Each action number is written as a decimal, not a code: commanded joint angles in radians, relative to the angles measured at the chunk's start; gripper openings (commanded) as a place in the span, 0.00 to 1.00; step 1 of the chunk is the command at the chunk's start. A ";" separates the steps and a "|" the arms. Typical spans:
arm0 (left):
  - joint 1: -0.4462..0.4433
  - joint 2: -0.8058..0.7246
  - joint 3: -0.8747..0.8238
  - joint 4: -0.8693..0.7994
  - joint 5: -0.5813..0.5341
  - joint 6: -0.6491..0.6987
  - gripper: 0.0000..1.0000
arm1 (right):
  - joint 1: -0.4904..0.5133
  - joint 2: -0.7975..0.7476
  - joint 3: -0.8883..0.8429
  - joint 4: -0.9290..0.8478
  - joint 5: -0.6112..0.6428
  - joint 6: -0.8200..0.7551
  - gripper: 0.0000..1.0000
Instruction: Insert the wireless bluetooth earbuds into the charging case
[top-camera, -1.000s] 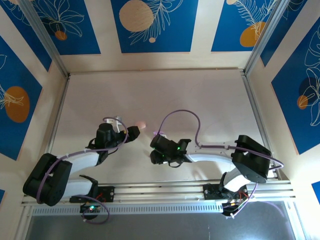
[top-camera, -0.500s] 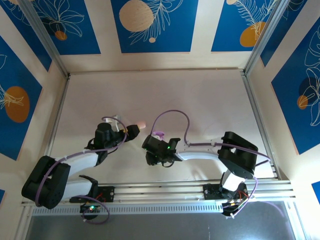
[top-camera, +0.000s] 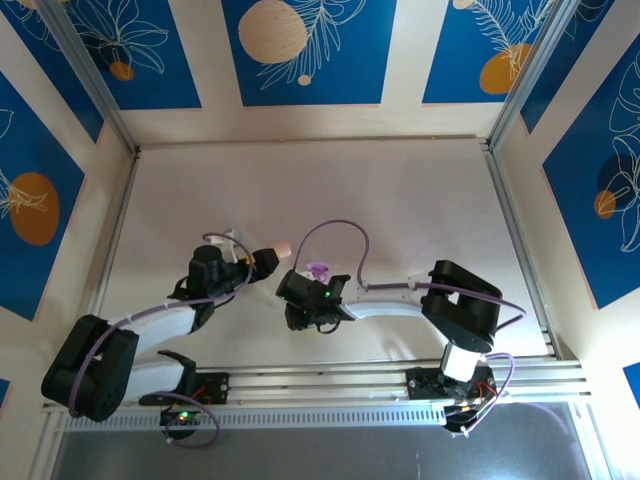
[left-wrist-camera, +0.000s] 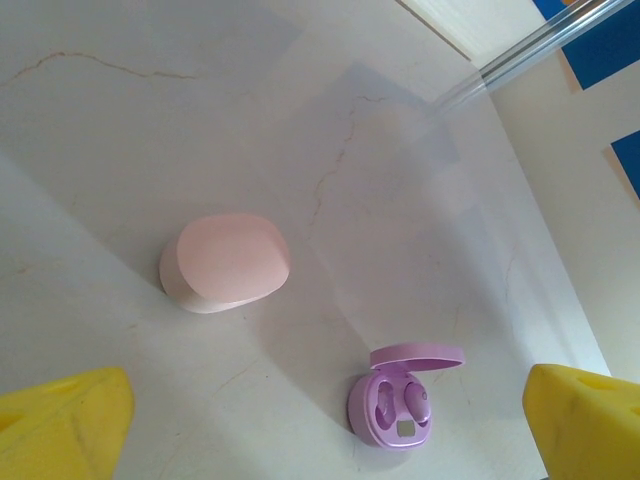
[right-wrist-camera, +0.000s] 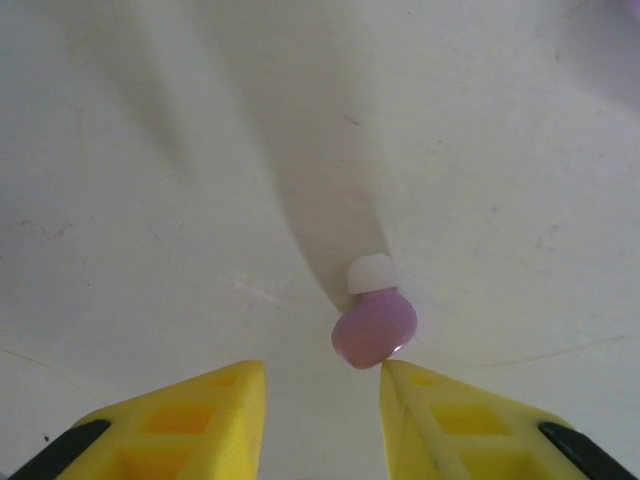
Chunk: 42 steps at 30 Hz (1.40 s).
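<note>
While the left pincer (left-wrist-camera: 325, 395) hangs with its jaws spread as wide as they go and nothing between them, two cases lie on the desk (left-wrist-camera: 150, 120) in front of it. The closed pink case (left-wrist-camera: 225, 262) sits well ahead of it, toward its left finger's side. The purple charging case (left-wrist-camera: 405, 402) stands closer in, toward its right finger, with its lid up. One of its wells holds an earbud, and the other looks empty.

Further right, the right pincer (right-wrist-camera: 322, 380) points down at the desk with its jaws narrow, parted by about the width of the purple earbud (right-wrist-camera: 374, 326). It holds nothing. The earbud lies loose on the desk just ahead of the gap, nearer the right fingertip than the left, with its white tip pointing away from the pincer.

The step in hand looks to be picking up this earbud. To do it well, the pincer should shift slightly toward its right finger's side so the bud lines up with the gap. It should then ease forward and down until the rounded purple body, not the soft white tip, sits between the fingers (right-wrist-camera: 200, 415). I would close slowly, because so small and smooth a thing may squirt out from a skewed pinch. After that, lift straight up before turning toward the open case, which the overhead view shows close beside this pincer.
</note>
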 joint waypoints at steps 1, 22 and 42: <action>0.011 -0.023 -0.005 0.012 0.011 0.008 1.00 | 0.010 0.022 0.035 -0.008 -0.015 -0.008 0.36; 0.017 -0.362 -0.084 -0.159 -0.181 0.050 1.00 | -0.028 0.100 0.158 -0.048 -0.001 -0.061 0.35; 0.057 -0.597 -0.102 -0.346 -0.299 0.045 1.00 | 0.032 0.197 0.400 -0.406 0.189 -0.430 0.33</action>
